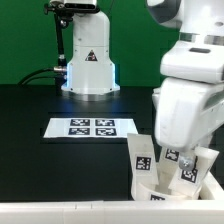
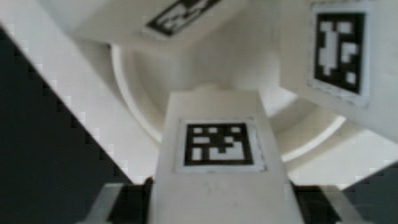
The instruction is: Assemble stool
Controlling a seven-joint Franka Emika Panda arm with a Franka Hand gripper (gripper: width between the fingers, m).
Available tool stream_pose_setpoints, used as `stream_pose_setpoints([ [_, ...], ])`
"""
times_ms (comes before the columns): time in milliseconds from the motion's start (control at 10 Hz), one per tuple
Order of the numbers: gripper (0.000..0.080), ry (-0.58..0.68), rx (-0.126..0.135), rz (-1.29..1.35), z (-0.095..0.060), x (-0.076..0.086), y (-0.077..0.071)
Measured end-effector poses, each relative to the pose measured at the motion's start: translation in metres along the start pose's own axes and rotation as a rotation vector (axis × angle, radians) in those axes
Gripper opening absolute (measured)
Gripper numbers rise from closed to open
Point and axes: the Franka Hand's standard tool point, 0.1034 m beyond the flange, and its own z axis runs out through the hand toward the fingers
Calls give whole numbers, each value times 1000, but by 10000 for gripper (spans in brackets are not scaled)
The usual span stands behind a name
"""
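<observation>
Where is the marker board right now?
In the exterior view the marker board lies flat on the black table, left of the tagged stool legs and in front of the white robot base.

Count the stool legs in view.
3 in the exterior view: one leg left of the arm, two by the gripper. Others may be hidden behind the arm.

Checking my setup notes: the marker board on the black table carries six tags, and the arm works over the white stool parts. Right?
Not quite: the marker board carries four tags, as the exterior view shows. It does lie on the black table, and the arm works over the white stool parts.
</observation>
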Motion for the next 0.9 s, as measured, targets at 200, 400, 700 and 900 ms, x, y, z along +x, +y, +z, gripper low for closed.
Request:
stream_pose_setpoints([
  [200, 334, 6, -2, 225, -4, -5, 15],
  [400, 334, 20, 8, 489, -2, -14, 23],
  [700, 334, 22, 10, 673, 0, -16, 22],
  [900, 334, 27, 31, 897, 0, -16, 22],
])
